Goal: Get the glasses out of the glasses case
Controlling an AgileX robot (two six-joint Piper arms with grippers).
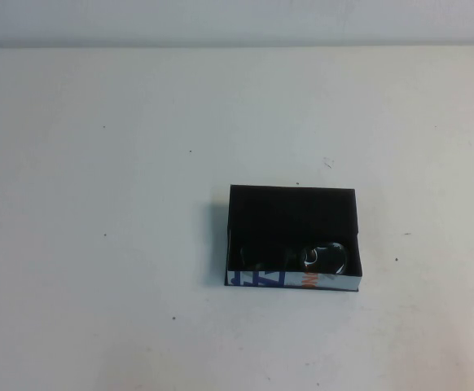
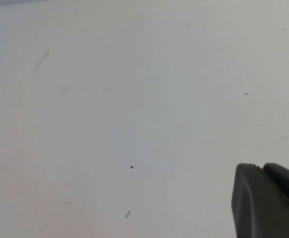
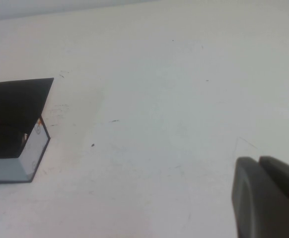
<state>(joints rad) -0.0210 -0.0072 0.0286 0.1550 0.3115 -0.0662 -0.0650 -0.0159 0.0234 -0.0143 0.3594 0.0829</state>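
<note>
- white bench (image 1: pixel 98 163) fills the high view, pale wall band along its 12 o'clock edge; only a few small dark specks on the surface.
- glasses case (image 1: pixel 292 236) sits slightly toward 4 o'clock of the bench centre: black shallow box, open on top, white edge strip with blue letters and an orange mark on its 6 o'clock side.
- glasses (image 1: pixel 302 257) lie inside the case, against the 6 o'clock wall just behind the printed strip; dark frame, one lens catches a glint at the 5 o'clock corner.
- right wrist view: one corner of the case (image 3: pixel 15 129) shows, well apart from the right gripper (image 3: pixel 268 198). only a dark part of its fingers is in frame; cannot tell how far apart they stand, nothing seen held.
- left gripper (image 2: pixel 268 201) hangs over bare bench with no object near; same limit, cannot tell whether its fingers are spread or closed.
- neither arm shows in the high view.
- progress, judged: nothing done yet. glasses not yet touched or lifted; approach, grasp, lift-out and set-down all remain.
</note>
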